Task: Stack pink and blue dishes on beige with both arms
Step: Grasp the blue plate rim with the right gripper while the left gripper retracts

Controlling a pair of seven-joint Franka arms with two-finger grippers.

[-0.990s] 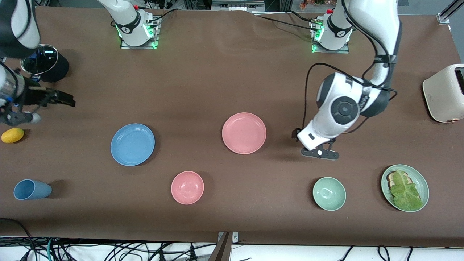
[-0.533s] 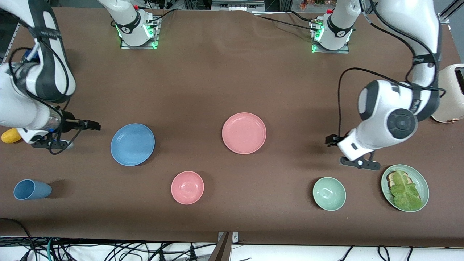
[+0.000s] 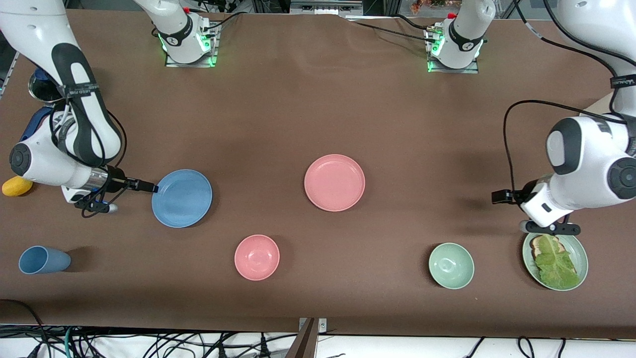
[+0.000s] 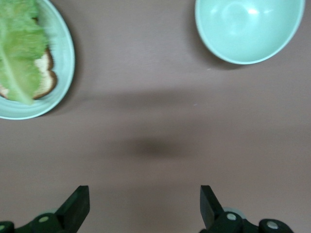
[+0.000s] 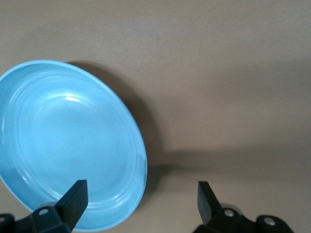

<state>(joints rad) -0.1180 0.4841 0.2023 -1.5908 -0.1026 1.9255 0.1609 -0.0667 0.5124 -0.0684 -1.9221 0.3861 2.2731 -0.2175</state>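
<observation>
Fingers of the right gripper (image 3: 149, 188) stand spread apart and hold nothing; in the right wrist view one fingertip (image 5: 73, 201) overlaps the rim of the blue plate (image 5: 68, 145) while the other sits over bare cloth. That gripper is low at the plate's edge toward the right arm's end of the table. The blue plate (image 3: 182, 198) lies flat with open brown table (image 3: 278, 114) all round it. A yellow lemon-like object (image 3: 17, 185) lies near the table edge at that end, and a blue cup (image 3: 43, 260) lies on its side, nearer the front camera. A pink bowl (image 3: 257, 257) sits nearer the camera, between the blue plate and the pink plate (image 3: 334, 182), which lies mid-table, well apart from everything.

The left gripper (image 3: 503, 197) is also spread and empty, over bare cloth. A green bowl (image 3: 451, 265) and a green plate with lettuce on bread (image 3: 555, 257) lie nearer the camera. No beige plate is seen.
</observation>
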